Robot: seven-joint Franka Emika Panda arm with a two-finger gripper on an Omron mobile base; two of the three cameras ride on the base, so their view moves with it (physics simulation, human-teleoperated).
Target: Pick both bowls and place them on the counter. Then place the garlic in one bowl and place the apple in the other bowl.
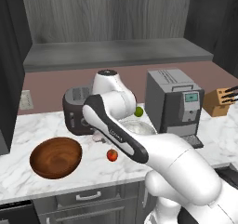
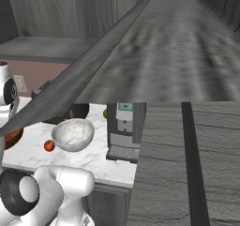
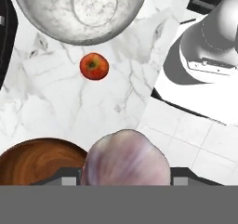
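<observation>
A simulated kitchen counter (image 1: 28, 125) of white marble holds a brown wooden bowl (image 1: 56, 157) at the left and a white marbled bowl (image 2: 73, 134) further right; a red apple (image 3: 94, 66) lies on the marble between them; the gripper (image 3: 124, 181) is closed around the pinkish garlic (image 3: 125, 158), raised above the counter beside the wooden bowl's rim.

Brown wooden bowl (image 1: 56, 157) and red apple (image 1: 112, 155) on the marble counter (image 1: 28, 128) — apart, toaster (image 1: 76, 108) behind.
</observation>
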